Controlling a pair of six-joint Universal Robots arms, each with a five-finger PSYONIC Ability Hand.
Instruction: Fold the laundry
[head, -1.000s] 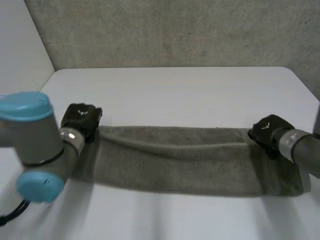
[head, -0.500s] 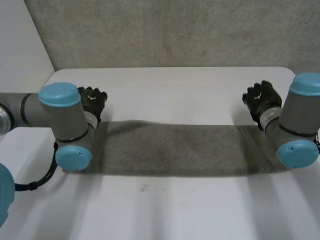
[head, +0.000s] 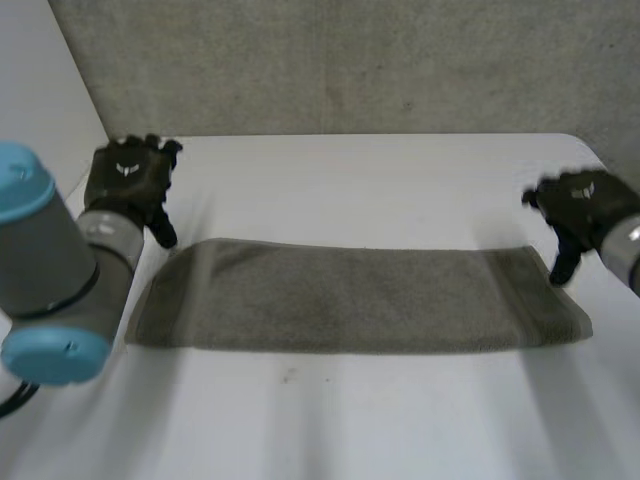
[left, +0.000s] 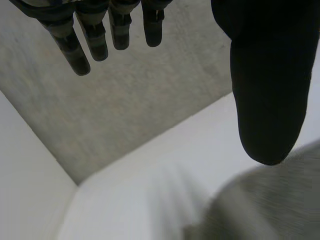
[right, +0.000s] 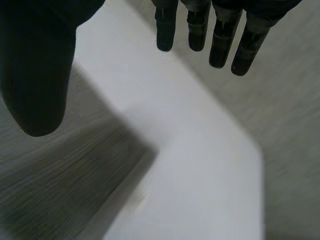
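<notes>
A grey-green towel (head: 355, 298) lies on the white table as a long flat strip folded lengthwise. My left hand (head: 128, 180) hovers open above the table just beyond the towel's far left corner, holding nothing. In the left wrist view its fingers (left: 95, 37) are straight and spread from the thumb, with the towel corner (left: 270, 200) below. My right hand (head: 585, 205) hangs open over the towel's far right corner, clear of the cloth. Its fingers (right: 220, 35) are straight, and the towel's right end (right: 55, 185) lies beneath the thumb.
The white table (head: 380, 180) runs back to a grey wall (head: 350, 60). A white side wall (head: 40, 90) stands at the left. The table's right edge (head: 600, 150) is close to my right hand.
Both hands have opened, let go of the towel's far corners and lifted away outward. The towel now lies flat, its far edge settled on the table.
</notes>
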